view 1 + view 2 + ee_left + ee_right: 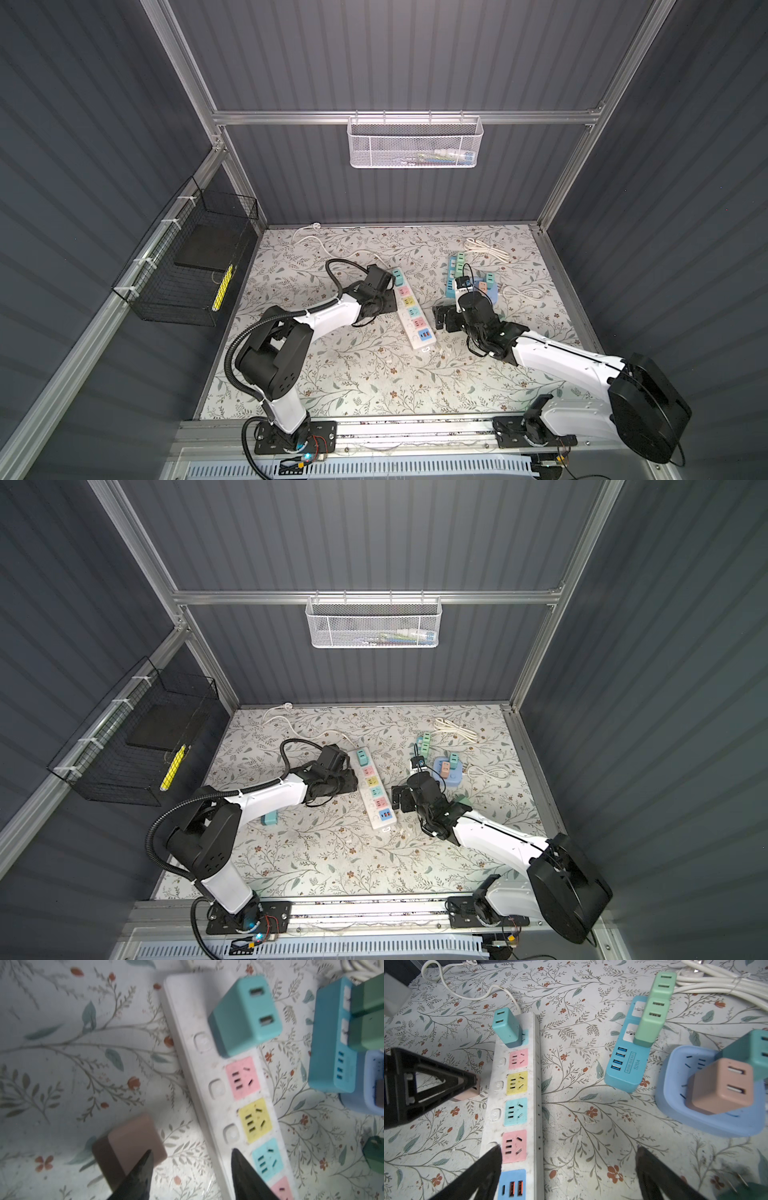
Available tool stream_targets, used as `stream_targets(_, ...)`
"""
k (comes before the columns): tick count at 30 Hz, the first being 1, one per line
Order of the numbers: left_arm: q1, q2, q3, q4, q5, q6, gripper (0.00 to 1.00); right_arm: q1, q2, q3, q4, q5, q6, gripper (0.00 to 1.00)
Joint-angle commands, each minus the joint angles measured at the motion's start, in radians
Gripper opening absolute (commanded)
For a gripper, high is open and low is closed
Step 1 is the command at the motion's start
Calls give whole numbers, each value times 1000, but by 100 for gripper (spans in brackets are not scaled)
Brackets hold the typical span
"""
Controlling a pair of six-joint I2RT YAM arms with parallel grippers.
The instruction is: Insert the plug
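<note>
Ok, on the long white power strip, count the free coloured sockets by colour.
Pink sockets: 2
Yellow socket: 1
Teal socket: 1
Total: 4 free sockets on the white power strip; a teal adapter fills a fifth at the cord end.

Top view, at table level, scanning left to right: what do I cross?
In order: black wire basket → left gripper → white power strip → right gripper → light blue socket base → loose white cable.
</note>
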Motion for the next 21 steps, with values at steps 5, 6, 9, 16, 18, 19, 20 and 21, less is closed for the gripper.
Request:
stream_targets(5, 40, 11, 116, -140, -131, 155, 65, 4, -13, 23, -19, 20, -15, 99)
stream_targets(6, 53, 24, 126, -160, -127, 174, 66, 4, -15, 23, -19, 20, -15, 99)
stream_targets(9, 94, 67, 160, -219, -92, 230, 68, 6, -23, 24, -22, 20, -15, 99)
stream_targets(16, 127, 96, 146, -217, 15, 259, 69, 6, -12, 18, -10, 27, -14, 99)
stream_targets(18, 127, 107, 143, -225, 26, 266, 69, 6, -2, 18, -4, 26, -12, 99)
stream_targets(19, 127, 113, 145, -234, 31, 271, 69, 6, -1, 21, -4, 23, -12, 99)
stream_targets(20, 127, 119, 148, -244, 32, 281, 70, 7, 5, 22, -3, 19, -10, 99)
stream_targets(21, 127, 128, 150, -253, 33, 289, 70, 8, 8, 24, -5, 16, -10, 99)
